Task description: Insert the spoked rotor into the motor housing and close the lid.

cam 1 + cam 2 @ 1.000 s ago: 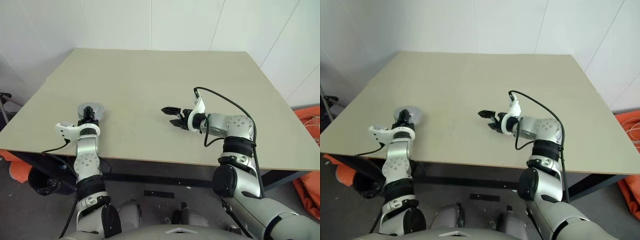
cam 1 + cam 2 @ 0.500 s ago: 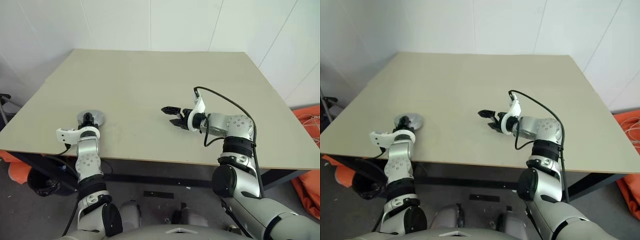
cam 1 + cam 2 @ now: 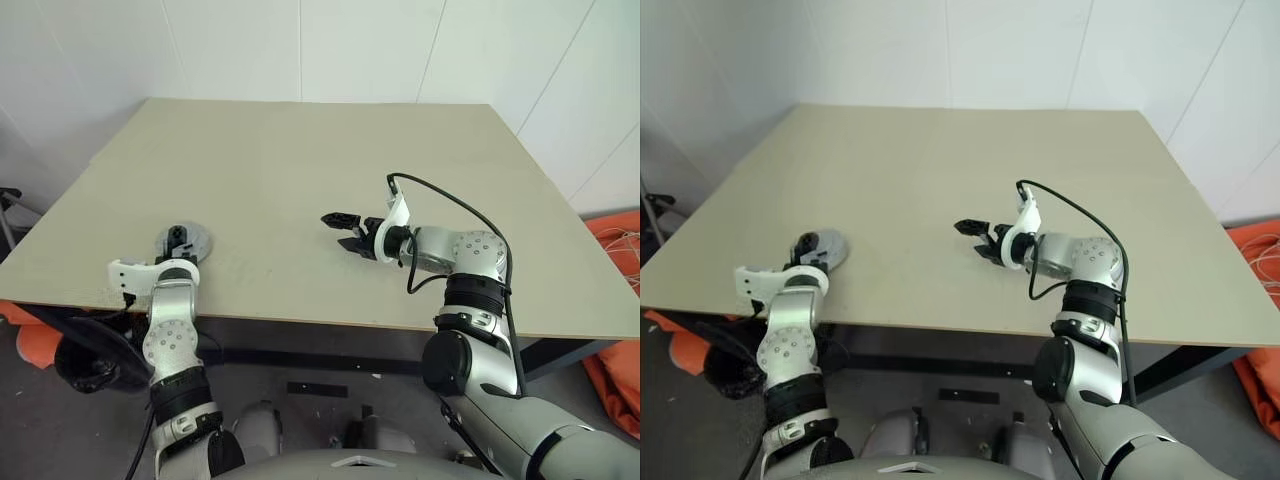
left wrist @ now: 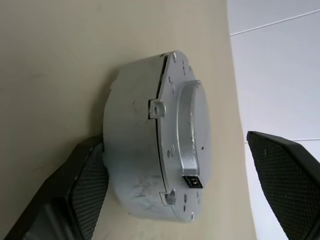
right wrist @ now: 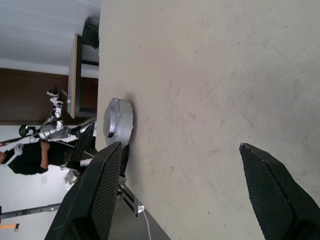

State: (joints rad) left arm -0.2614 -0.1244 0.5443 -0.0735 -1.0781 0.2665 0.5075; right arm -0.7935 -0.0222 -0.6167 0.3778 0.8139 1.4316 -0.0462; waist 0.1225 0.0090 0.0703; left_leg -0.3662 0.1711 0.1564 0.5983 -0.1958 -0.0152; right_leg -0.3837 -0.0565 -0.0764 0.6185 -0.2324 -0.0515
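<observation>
Motor housing with the lid seated flush on it rests on the tabletop, in the near left area close to the near edge. The lid carries a raised domed centre and a small dark square mark near its rim. The left gripper sits just on the near side of the housing; its jaws are released, one finger close against the silver side wall and the other standing well clear of the lid face, so nothing is grasped. The right gripper hovers over the middle of the tabletop, well apart from the housing and pointing left toward it. Its jaws are spread wide and empty, with bare tabletop between the two fingers. A black cable arcs above the right wrist.
</observation>
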